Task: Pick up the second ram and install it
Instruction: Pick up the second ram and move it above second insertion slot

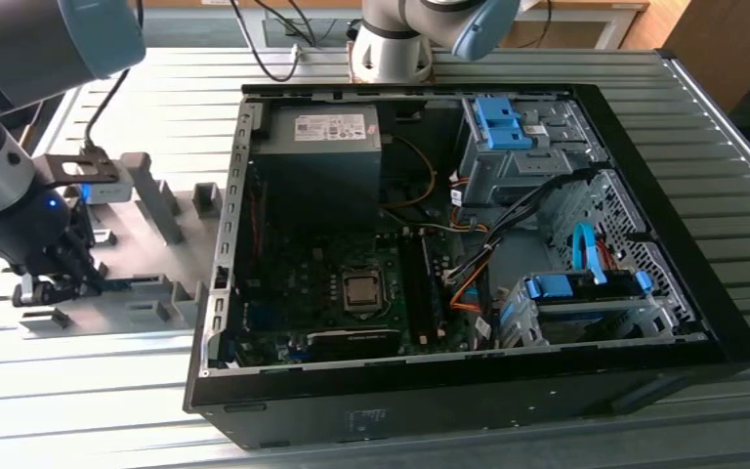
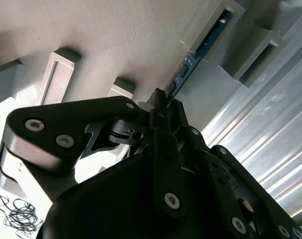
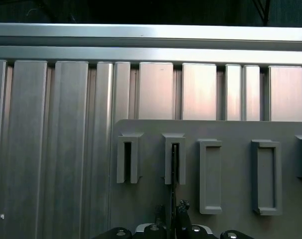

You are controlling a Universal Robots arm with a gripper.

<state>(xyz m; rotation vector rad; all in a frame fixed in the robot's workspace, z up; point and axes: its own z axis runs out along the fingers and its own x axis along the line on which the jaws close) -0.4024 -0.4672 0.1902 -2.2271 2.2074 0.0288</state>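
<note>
The second ram (image 2: pixel 193 59) stands on its thin edge, a narrow blue strip with dark chips. Its long axis lies level along the grey fixture plate (image 2: pixel 116 40). Its far end sits inside a grey slot block (image 2: pixel 201 30) and its near end points back into the claw (image 2: pixel 158 97). In the first wrist view the second ram (image 3: pixel 173 172) shows edge-on as a thin dark line. It runs straight from the slot block (image 3: pixel 174 142) to the claw (image 3: pixel 172 211).

The claw is pinched together on that near end, with a finger pressed to each flat face of the stick. Other blocks on the fixture plate (image 3: pixel 230 129) flank the one holding the stick.

In the exterior view the claw (image 1: pixel 56 278) hangs low over the fixture plate (image 1: pixel 128 254) on the ribbed metal desk (image 1: pixel 114 391). That spot is at the exterior view's left, beside the open computer case (image 1: pixel 727 322).
</note>
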